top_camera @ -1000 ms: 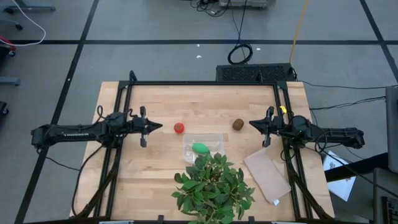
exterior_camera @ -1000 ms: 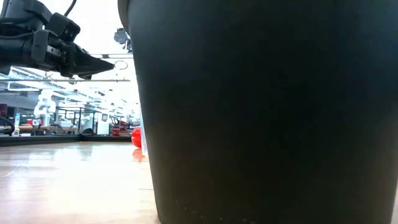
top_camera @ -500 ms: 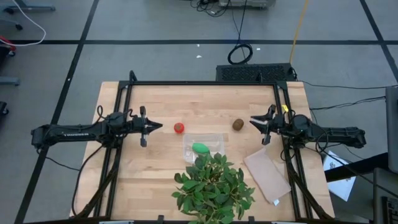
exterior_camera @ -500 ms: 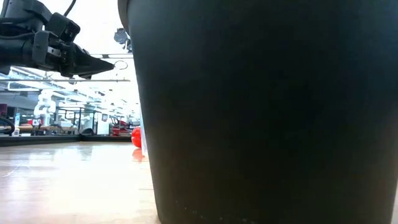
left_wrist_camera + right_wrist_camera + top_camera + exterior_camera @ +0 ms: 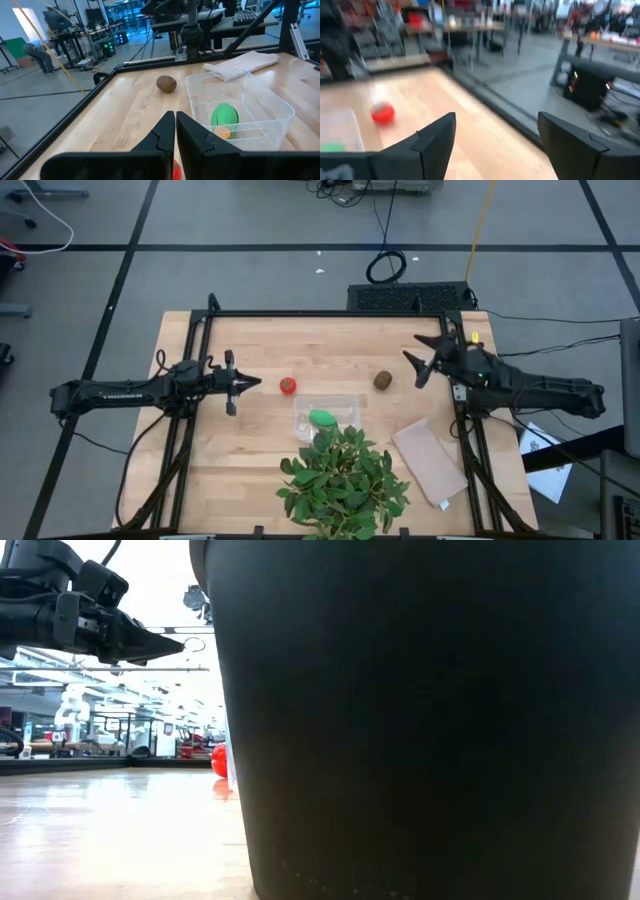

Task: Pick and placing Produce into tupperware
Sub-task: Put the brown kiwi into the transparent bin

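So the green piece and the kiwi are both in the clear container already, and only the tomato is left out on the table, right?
Not quite. Only the green piece is in the clear container. The kiwi sits on the table beside it, as does the tomato. The high view shows this.

Two slim black jointed arms with trailing black cables, each tipped by a dark two-fingered pincer [image 5: 247, 384].

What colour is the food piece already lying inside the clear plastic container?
Bright green piece in the container; the left wrist view shows it best.
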### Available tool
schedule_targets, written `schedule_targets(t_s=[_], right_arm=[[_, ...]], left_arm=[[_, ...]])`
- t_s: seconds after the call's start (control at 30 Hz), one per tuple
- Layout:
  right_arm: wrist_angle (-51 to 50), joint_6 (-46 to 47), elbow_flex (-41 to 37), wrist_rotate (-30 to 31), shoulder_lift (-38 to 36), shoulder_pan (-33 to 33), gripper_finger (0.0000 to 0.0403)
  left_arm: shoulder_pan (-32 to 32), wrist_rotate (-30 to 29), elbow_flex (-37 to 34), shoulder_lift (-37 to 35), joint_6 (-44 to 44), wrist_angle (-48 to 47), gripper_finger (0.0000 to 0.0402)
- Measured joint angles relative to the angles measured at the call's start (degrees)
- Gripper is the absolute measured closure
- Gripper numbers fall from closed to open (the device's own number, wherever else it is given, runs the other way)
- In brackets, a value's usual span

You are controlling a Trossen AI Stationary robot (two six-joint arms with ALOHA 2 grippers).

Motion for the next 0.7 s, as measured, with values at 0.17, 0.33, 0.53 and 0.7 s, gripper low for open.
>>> schedule_targets(t_s=[0.17,0.33,0.53,0.7], right_arm=[[-10.67,-3.03,8.68,-5.98,9.44,-2.82,0.0132],[-19.63,-4.77,17.92,-21.05,18.15,-6.54,0.0132],[-31.43,-10.85,24.34,-28.45,28.06,-10.1,0.0133],[-32.38,-12.98,24.9,-30.34,36.66,-12.89,0.0131]], left_arm=[[-0.01,0.02,0.0,0.01,-0.51,0.0,0.038],[-0.01,0.33,0.0,-0.01,-0.53,-0.02,0.038],[0.01,0.41,0.02,0.01,-0.56,-0.04,0.038],[-0.01,0.48,0.02,0.01,-0.6,-0.04,0.038]])
